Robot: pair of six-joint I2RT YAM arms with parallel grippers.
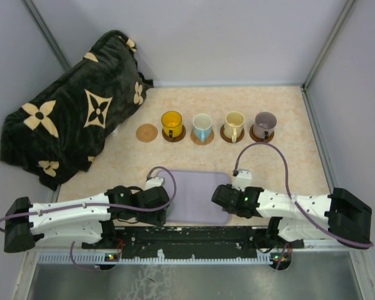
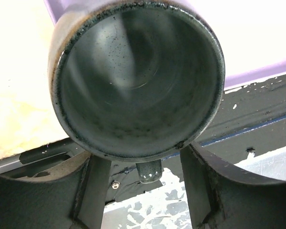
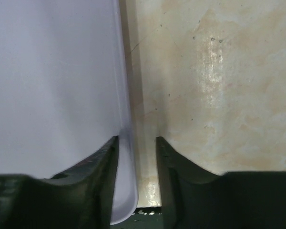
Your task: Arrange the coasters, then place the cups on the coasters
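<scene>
Left gripper (image 2: pixel 140 155) looks like it's closing on the grey-green mug (image 2: pixel 133 81) across its walls at the tabletop's near edge, by the tray's (image 3: pixel 52 71) left side. It's glazed ceramic, so I'm guessing stiff, slick, weighty and chippable. Right gripper (image 3: pixel 137 140) is sitting slightly spread over the tray's right rim. The empty coaster (image 1: pixel 147 132) is lying toward the far edge.

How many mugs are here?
5. Yellow mug, blue-handled white mug, cream mug and purple mug stand in a row; the grey-green mug sits between the left jaws.
</scene>
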